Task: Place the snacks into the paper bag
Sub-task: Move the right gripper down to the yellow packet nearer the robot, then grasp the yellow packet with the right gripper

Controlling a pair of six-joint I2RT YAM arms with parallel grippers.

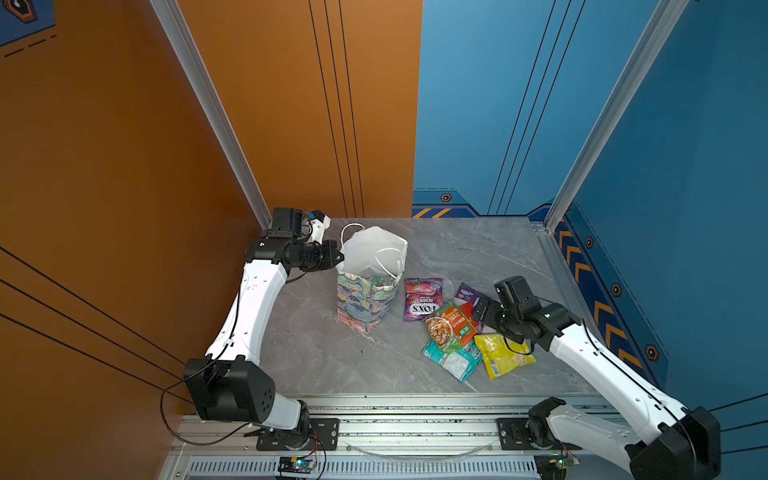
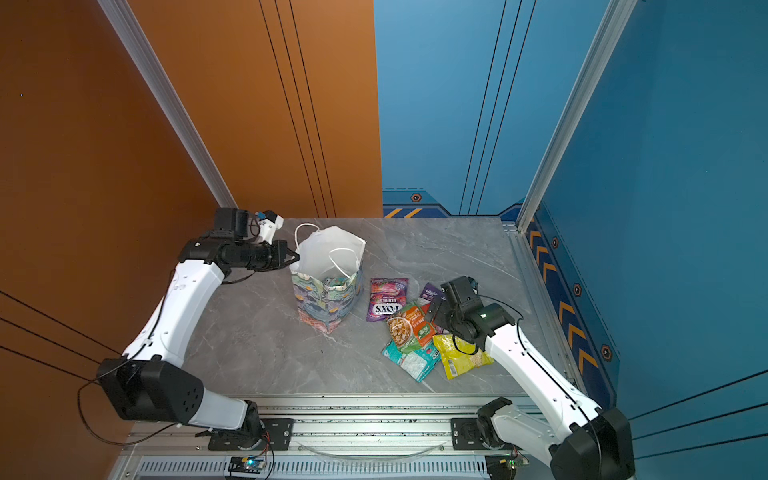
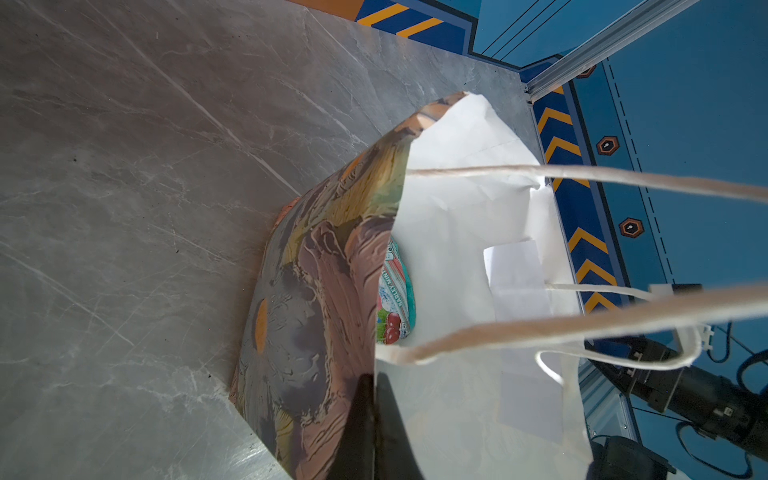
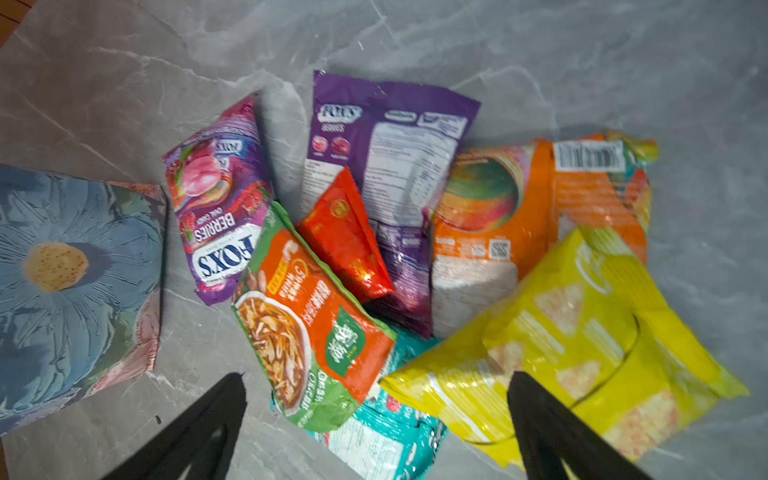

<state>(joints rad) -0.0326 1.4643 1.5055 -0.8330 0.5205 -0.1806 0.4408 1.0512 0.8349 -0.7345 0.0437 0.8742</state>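
Counter point(image 4: 540, 50): grey, marbled with pale veins.
Paper bag point(image 4: 75, 291): at the edge of view, its side showing a blue painted flower with a yellow centre.
FOX'S Berries packet point(image 4: 216, 208): purple, face up, nearest the paper bag.
Second purple packet point(image 4: 390, 158): back side up (small print too blurred to read).
Red packet point(image 4: 345, 241): small, lying on the second purple packet.
Teal packet point(image 4: 386, 436): partly covered.
Green-and-orange packet point(image 4: 307, 324): noodle bowl pictured, on top of the teal packet.
Orange packet point(image 4: 519, 216): barcode showing.
Yellow packet point(image 4: 582, 353): crinkled, overlapping the orange packet.
Right claw point(image 4: 376, 376): dark fingers spread wide over the pile.
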